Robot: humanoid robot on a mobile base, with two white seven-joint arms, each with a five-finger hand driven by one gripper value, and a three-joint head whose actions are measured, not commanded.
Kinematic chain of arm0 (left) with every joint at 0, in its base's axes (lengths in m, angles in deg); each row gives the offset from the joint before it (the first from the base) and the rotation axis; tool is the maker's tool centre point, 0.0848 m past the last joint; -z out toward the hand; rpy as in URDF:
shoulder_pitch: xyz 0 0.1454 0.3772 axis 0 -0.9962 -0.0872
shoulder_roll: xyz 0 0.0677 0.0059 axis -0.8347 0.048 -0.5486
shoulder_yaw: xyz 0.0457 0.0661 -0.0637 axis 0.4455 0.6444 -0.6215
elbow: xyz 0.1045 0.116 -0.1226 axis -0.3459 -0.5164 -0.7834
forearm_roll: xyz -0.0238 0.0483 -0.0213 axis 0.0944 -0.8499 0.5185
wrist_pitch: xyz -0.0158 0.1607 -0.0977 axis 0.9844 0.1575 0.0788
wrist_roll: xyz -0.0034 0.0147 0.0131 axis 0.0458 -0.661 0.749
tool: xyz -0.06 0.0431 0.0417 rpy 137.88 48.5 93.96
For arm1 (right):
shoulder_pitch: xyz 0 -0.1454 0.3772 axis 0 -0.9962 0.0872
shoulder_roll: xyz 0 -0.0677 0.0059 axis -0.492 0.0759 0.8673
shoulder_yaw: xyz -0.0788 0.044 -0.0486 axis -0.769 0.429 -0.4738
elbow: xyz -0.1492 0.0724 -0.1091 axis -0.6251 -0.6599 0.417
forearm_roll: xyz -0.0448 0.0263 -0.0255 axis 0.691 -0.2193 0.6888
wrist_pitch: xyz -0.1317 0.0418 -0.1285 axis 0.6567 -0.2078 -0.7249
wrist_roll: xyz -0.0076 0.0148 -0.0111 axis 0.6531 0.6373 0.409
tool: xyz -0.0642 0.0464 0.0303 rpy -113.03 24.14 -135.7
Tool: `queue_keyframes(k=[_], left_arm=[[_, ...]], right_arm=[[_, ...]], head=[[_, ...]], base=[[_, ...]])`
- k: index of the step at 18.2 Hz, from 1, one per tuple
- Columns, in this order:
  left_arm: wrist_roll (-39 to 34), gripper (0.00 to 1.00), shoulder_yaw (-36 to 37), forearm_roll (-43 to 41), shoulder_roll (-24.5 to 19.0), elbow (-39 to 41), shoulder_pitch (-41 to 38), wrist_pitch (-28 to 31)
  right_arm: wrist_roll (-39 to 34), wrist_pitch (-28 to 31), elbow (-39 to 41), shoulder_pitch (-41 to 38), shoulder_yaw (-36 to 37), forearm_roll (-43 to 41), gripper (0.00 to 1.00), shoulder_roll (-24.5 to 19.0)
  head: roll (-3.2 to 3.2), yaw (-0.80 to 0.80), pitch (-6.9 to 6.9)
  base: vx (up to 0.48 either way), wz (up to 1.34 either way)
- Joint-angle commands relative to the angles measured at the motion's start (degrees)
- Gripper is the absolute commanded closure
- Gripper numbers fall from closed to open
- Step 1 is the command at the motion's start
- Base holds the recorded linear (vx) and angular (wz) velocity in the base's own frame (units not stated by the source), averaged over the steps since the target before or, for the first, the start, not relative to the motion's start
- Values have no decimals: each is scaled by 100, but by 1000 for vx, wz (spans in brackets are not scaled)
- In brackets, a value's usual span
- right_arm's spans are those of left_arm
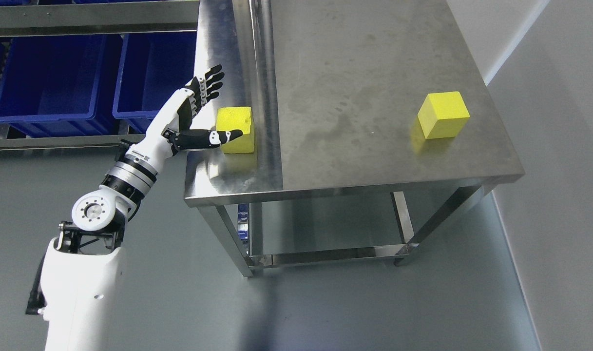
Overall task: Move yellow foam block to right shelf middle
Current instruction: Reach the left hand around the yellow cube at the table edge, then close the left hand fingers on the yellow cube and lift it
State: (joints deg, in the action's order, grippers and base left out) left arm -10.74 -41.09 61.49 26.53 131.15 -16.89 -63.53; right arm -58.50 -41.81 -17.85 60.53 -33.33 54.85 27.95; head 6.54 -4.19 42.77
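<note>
The yellow foam block (235,129) sits near the left front corner of the steel worktop (364,97), beside the seam between its two surfaces. We have our left hand (206,109) at its left face, fingers spread and gripping nothing, thumb lying across the near face. We judge the foam light, soft and grippy, best pinched on opposite side faces without crushing. A second yellow block (443,115) stands well apart, far right. Blue bins (52,78) sit left.
</note>
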Motion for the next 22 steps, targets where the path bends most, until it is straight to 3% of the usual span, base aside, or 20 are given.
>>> queue_keyframes(k=[1, 5, 7, 13, 16, 17, 18, 20, 22], left_arm=[[77, 0, 322, -909, -81, -245, 70, 39], [86, 0, 472, -1200, 120, -623, 316, 21], [86, 6, 507, -1358, 183, -816, 483, 12], [340, 43, 841, -1666, 446, -896, 633, -207], [665, 49, 903, -1851, 473, -896, 563, -181], [674, 71, 868, -1842, 473, -896, 563, -190], [683, 83, 859, -1860, 473, -896, 580, -181], [709, 96, 815, -1825, 473, -887, 580, -207], [666, 99, 684, -1816, 499, -879, 606, -216]], right_arm=[[0, -3, 100, -9, 0, 18, 0, 100], [0, -3, 100, -9, 0, 18, 0, 100], [0, -3, 100, -9, 0, 18, 0, 100], [0, -3, 100, -9, 0, 18, 0, 100], [0, -3, 100, -9, 0, 18, 0, 100], [0, -3, 100, -9, 0, 18, 0, 100], [0, -3, 100, -9, 0, 18, 0, 100], [0, -3, 100, -9, 0, 18, 0, 100], [0, -3, 100, -9, 0, 18, 0, 100]], head=[[0, 0, 0], [0, 0, 0], [0, 0, 0], [0, 0, 0], [0, 0, 0], [0, 0, 0], [0, 0, 0], [0, 0, 0], [0, 0, 0]], base=[[0, 0], [0, 0], [0, 0], [0, 0], [0, 0], [0, 0], [0, 0], [-1, 8], [-1, 25]])
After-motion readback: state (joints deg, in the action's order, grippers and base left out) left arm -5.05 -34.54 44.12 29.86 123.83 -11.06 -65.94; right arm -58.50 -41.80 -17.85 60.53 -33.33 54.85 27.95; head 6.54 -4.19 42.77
